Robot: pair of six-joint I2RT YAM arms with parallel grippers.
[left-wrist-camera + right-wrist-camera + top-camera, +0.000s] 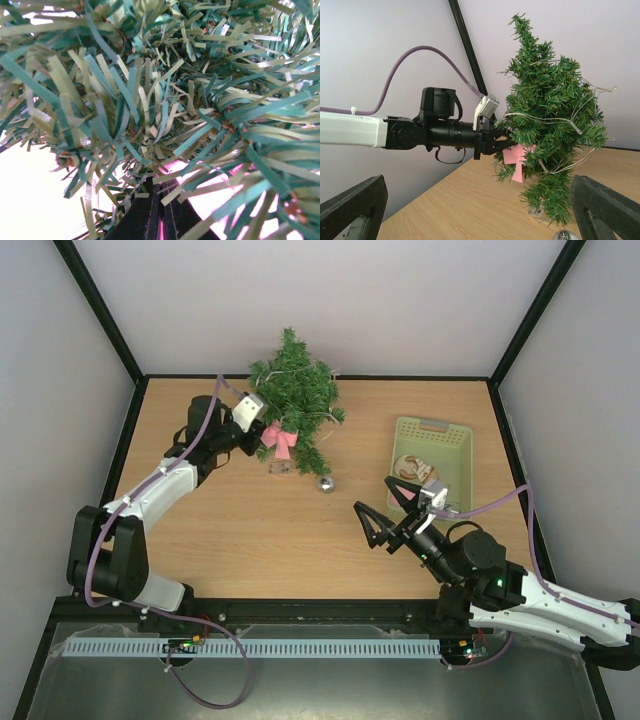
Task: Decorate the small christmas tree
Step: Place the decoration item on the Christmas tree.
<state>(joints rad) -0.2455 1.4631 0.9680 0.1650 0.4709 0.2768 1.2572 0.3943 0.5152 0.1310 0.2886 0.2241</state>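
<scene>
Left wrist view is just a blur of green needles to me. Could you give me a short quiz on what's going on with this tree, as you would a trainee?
1. True or false: the small christmas tree lies on its side.
2. Pick one: the jaws of the left arm are shut on A) a silver ball, B) the pink bow, C) the green basket.
3. One word: how do the jaws of the right arm stand?

Key: 1 false, it stands upright. 2 B. 3 open.
</scene>
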